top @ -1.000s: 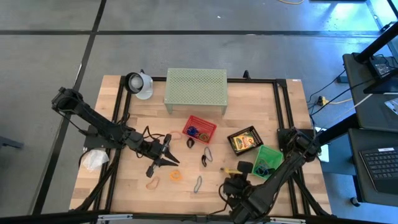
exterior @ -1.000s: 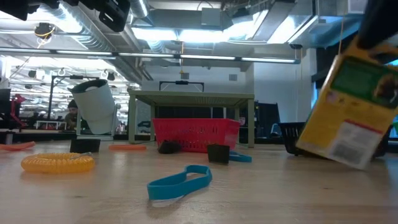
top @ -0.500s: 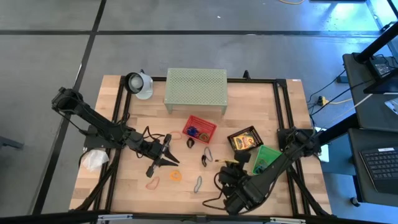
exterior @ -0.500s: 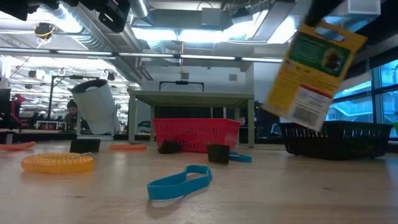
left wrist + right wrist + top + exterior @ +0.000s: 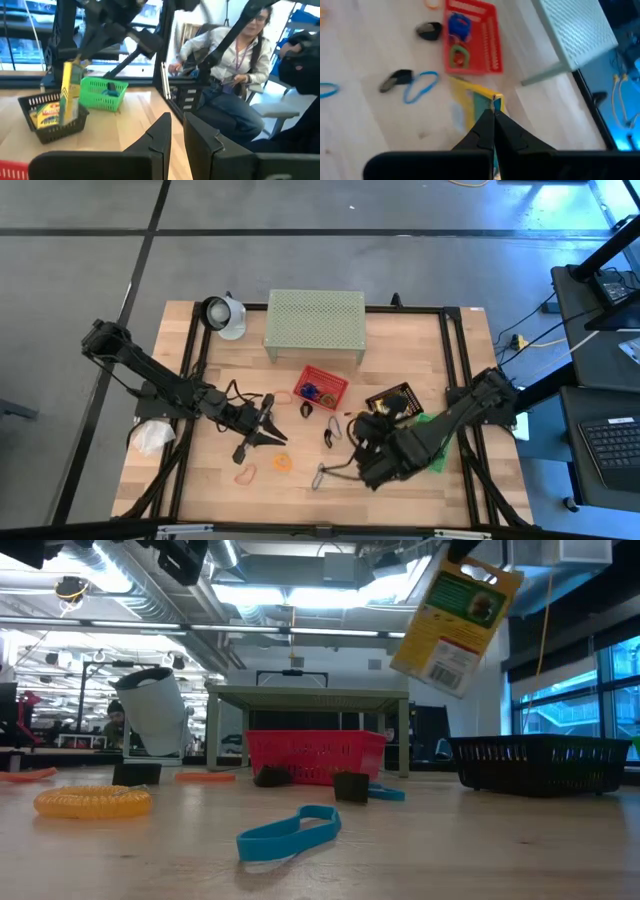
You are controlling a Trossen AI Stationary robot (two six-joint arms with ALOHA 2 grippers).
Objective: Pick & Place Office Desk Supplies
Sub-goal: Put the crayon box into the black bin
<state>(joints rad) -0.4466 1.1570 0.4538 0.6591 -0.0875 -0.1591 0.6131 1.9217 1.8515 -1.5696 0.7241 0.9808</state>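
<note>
Crayon box (image 5: 455,618) hangs pinched in the right gripper's (image 5: 493,116) closed fingers.

Both my arms are matte black, chunky jointed links with loose black cables looping off the wrists. Left gripper (image 5: 175,145): two flat black angular fingers. Right gripper (image 5: 493,131): same, tapering to thin wedge tips.

Robotics laboratory: a wooden table (image 5: 210,480) in a black frame is standing on grey concrete, exposed ceiling ducts (image 5: 300,610) are running overhead, and a seated person (image 5: 235,65) is watching.
</note>
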